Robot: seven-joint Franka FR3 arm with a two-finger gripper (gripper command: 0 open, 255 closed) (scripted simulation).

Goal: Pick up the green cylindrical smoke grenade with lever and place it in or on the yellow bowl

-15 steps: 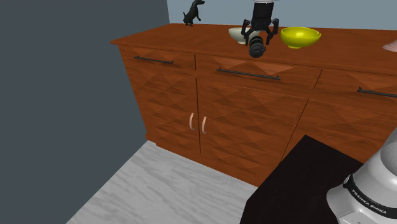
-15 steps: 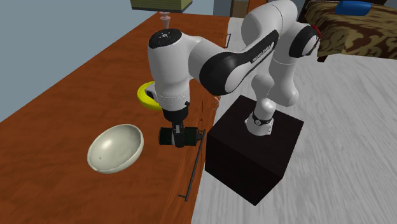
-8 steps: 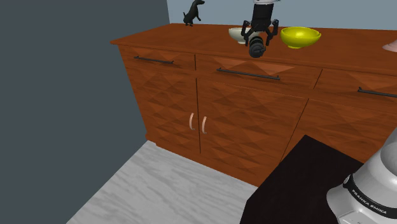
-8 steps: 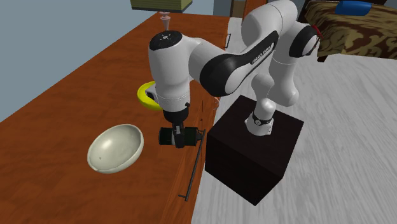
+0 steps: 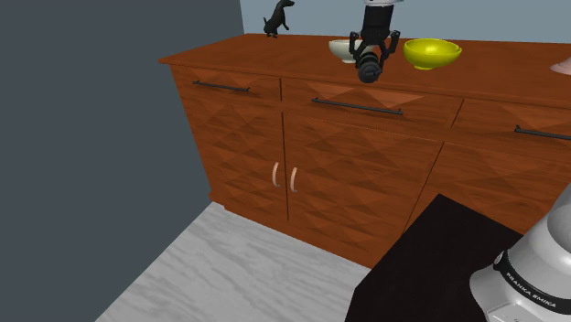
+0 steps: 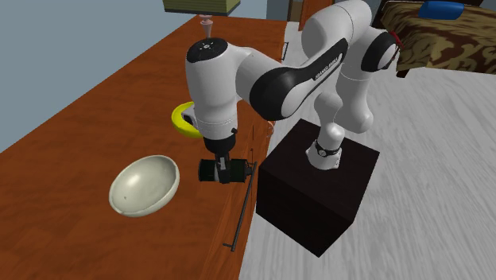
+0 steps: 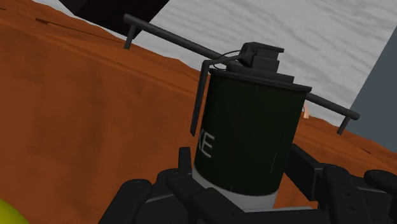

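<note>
Wooden sideboard top below, holding the dark green smoke grenade clamped on its side between the fingers of the gripper, still resting on the wood (a pale bowl just behind), too low to cross the rim of the yellow bowl nearby.

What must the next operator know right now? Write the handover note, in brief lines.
Tool: shut on the dark green cylindrical smoke grenade with black lever.
Position: held near the front edge of the brown wooden sideboard; in the shoulder view it sits between the pale grey bowl and the yellow bowl.
Done: grenade grasped but not yet lifted off the top.
Left: lift it, carry it to the yellow bowl, lower it in, open the tool.
</note>
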